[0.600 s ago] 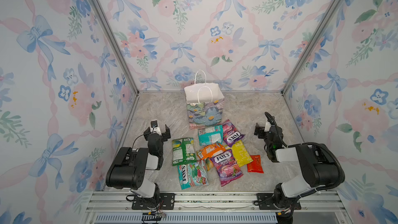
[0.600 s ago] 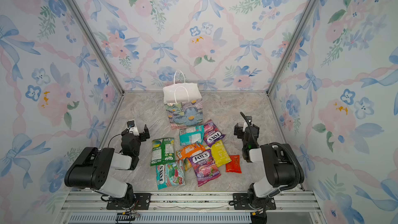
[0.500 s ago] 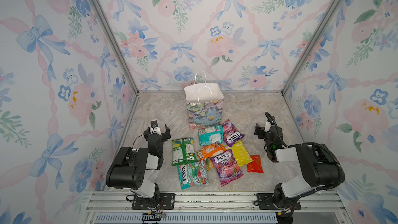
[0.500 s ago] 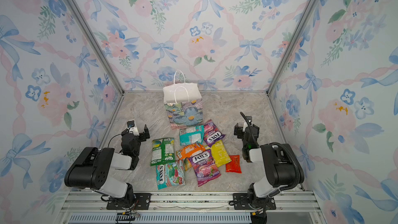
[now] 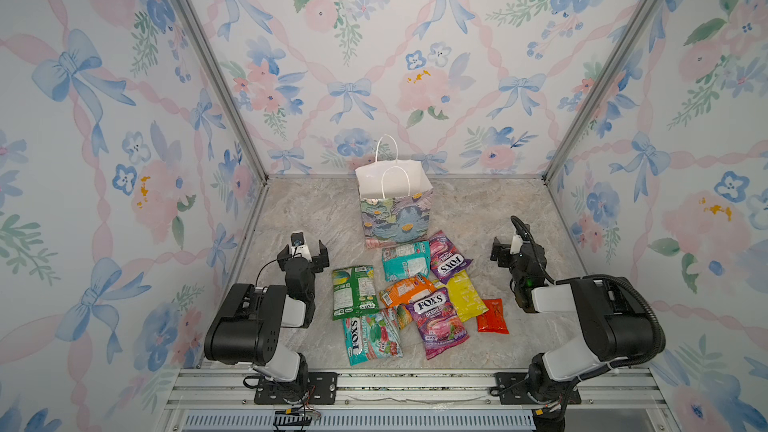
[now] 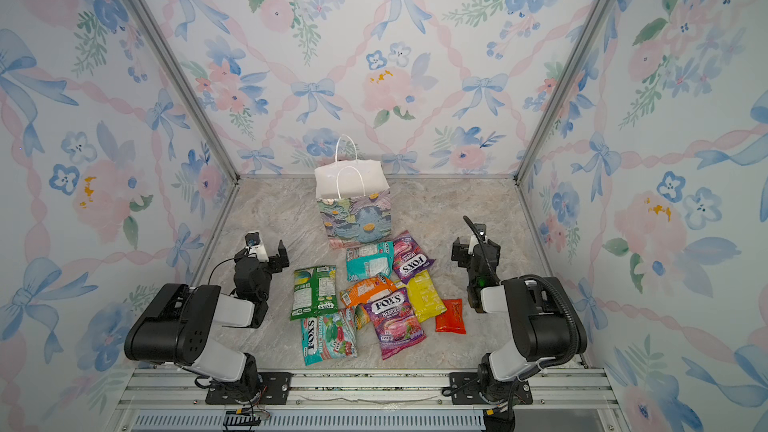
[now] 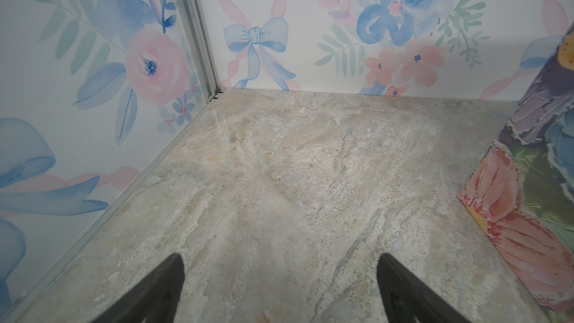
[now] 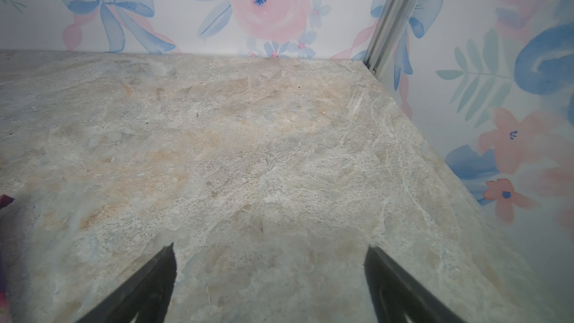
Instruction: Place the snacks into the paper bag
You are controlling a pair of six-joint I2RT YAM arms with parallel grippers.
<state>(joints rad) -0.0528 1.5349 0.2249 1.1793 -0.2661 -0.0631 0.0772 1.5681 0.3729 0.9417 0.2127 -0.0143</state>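
Floral paper bag (image 5: pixel 397 218): upright, mouth open, centre frame on the marble-look floor (image 5: pixel 478 209). Snacks (image 5: pixel 415 297): overlapping heap just below the bag, teal pouch (image 5: pixel 405 260) and purple FOX'S pouch (image 5: pixel 449 258) at its foot, small red pouch (image 5: pixel 493 316) at the heap's right edge. Left gripper (image 5: pixel 303 252) and right gripper (image 6: pixel 476 249): flanking the heap, fingers spread wide, empty.

The paper bag (image 5: pixel 395 218) stood upright at the far middle of the table (image 5: pixel 478 209). The snacks (image 5: pixel 409 292) lay in an overlapping cluster on the table just near of the bag. The left gripper (image 5: pixel 304 251) sat left of the cluster and the right gripper (image 5: pixel 513 251) right of it, both apart from the snacks.
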